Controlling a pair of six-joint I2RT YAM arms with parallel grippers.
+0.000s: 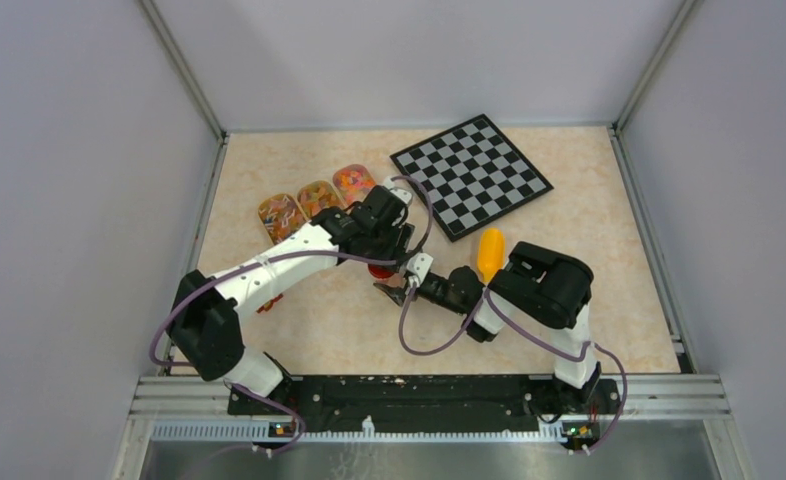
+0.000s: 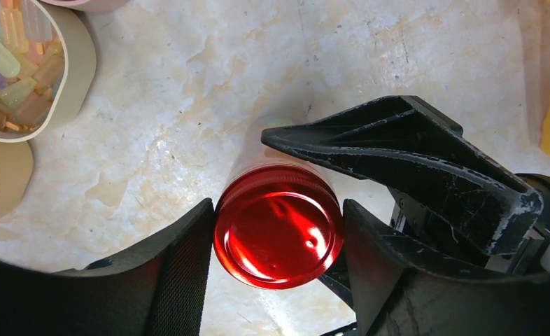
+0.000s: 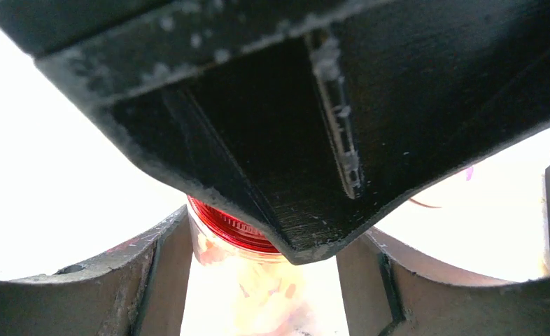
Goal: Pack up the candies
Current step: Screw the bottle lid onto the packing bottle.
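Midway across the desk (image 1: 629, 250), the left tool (image 2: 278, 210) pinches the red lid (image 2: 279, 241) of the jar (image 3: 209, 262) while the right tool (image 3: 265, 238) clamps its body. Some candies (image 3: 258, 301) sit inside; others lie in trays (image 2: 82, 70). Filling looks done, I'd guess; tightening is left.

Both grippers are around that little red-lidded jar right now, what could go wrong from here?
One: the left gripper pinches the red lid only at its rim, so a twist may slip. Two: the right gripper brackets the jar, but glare hides whether it grips; the jar might spin or tip, spilling candies. Three: the fingers crowd together and could collide.
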